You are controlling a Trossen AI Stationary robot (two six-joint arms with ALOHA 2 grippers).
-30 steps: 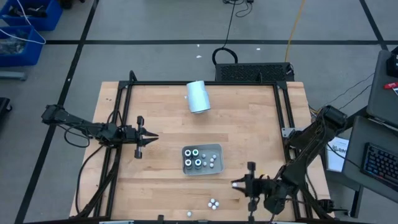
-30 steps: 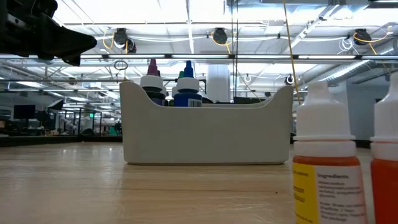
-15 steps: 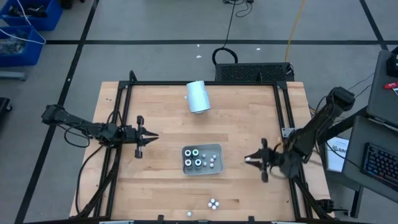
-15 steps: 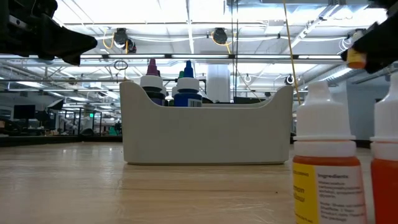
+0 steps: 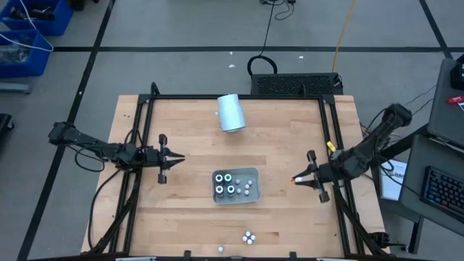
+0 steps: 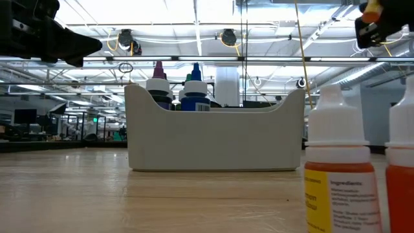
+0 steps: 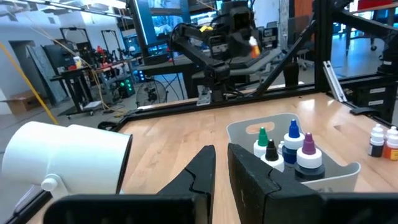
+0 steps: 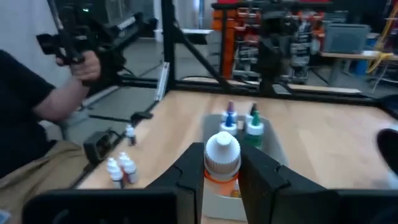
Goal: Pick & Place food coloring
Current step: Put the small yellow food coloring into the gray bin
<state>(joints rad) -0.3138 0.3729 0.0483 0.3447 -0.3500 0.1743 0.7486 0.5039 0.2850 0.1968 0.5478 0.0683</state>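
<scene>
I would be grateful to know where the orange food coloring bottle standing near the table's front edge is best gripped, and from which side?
Grip the orange food coloring bottle by its white cap, with the hand coming straight down from above. It stands upright with the narrow cap uppermost, and a neighbouring bottle stands close beside it, so a sideways approach would probably knock that one.

Robotics lab/workshop: wood table (image 5: 275, 138) in a black metal frame (image 5: 235, 98), taped floor w/ cables, far equipment racks (image 8: 292, 37), ceiling strip lights (image 6: 194, 26).
</scene>
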